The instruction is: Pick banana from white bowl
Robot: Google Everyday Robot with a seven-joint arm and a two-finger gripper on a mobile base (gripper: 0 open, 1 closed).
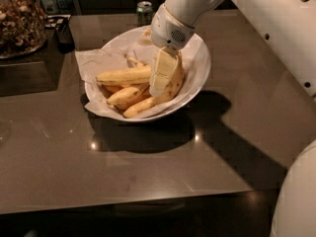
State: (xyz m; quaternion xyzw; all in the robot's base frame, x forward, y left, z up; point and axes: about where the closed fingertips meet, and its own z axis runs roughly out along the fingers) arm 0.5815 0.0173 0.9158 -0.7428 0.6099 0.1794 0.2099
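So, a big brown bench (148, 172) fills most of the view. A fat white arm (266, 23) comes in from the top right and bends down over the middle of the bench. Under it sits the white bowl (200, 58), wide and not deep. Crumpled paper (91, 63) lies inside it and sticks out over its left rim. A glass jar (19, 19) full of brown bits stands at the far left corner. The banana (123, 75) lies flat across the top of the pile in the bowl, with one end just beside the hand. Other bananas (126, 95) lie under it and to its right. The hand (159, 85) hangs down into the bowl, its tip low among the fruit. I cannot tell if it is apart, together or holding anything. A small can (144, 11) stands behind the bowl.
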